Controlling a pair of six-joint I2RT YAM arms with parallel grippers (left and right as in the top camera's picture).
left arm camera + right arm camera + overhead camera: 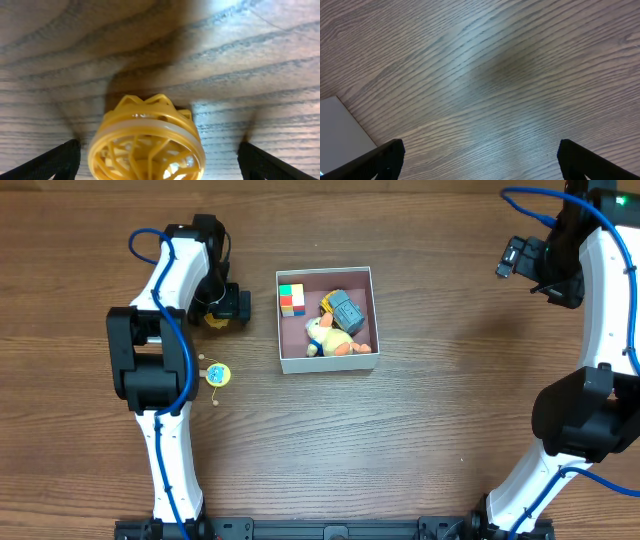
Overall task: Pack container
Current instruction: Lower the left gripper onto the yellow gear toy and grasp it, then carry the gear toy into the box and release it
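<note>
The container (327,364) is a square white-walled box with a mauve inside at the table's middle. It holds a colour cube (291,300), a grey toy (347,311) and a yellow plush (325,336). My left gripper (220,313) is open, left of the box, low over a yellow lattice toy (215,322). In the left wrist view the toy (147,145) sits between the spread fingers (157,161), touching neither. My right gripper (520,260) is open and empty at the far right, over bare wood (480,160).
A small round yellow-and-blue toy (217,375) lies on the table below my left gripper, with two small pale bits beside it. A white corner of the container (340,132) shows at the lower left of the right wrist view.
</note>
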